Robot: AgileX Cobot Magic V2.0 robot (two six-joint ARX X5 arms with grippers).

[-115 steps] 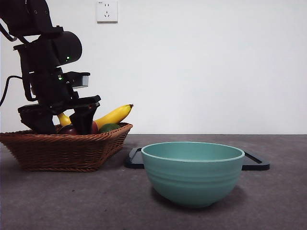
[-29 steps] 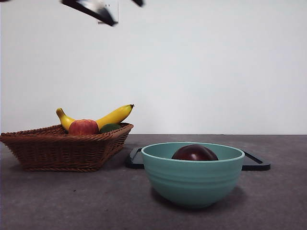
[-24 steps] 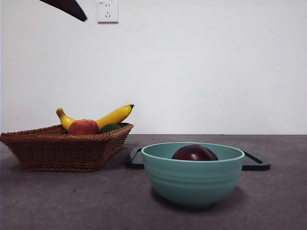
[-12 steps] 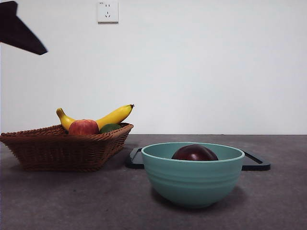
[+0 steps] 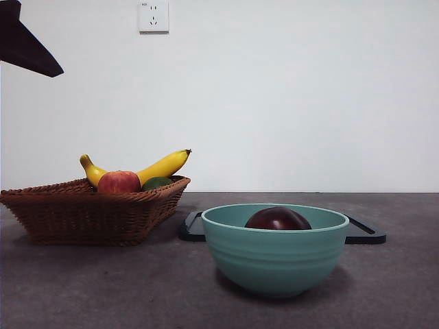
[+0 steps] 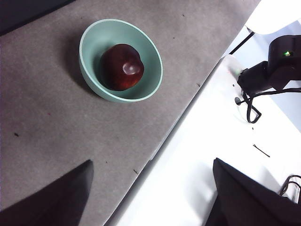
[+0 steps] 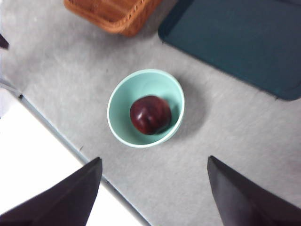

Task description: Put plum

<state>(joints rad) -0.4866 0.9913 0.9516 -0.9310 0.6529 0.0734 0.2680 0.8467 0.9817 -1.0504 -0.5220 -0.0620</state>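
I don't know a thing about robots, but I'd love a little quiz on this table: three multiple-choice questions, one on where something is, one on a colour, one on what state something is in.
1. Where is the plum?
A. in the bowl
B. in the basket
C. on the dark tray

2. What colour is the bowl?
A. white
B. pale green
C. brown

3. How do the left gripper's jaws stand?
A. shut on the plum
B. shut on the banana
C. open, holding nothing

Answers:
1. A: the plum lies inside the bowl, seen from above in both wrist views too.
2. B: its wall is pale green, unlike the brown basket.
3. C: the left gripper shows its two jaws wide apart, high above the table, with nothing between them. The banana lies in the basket.
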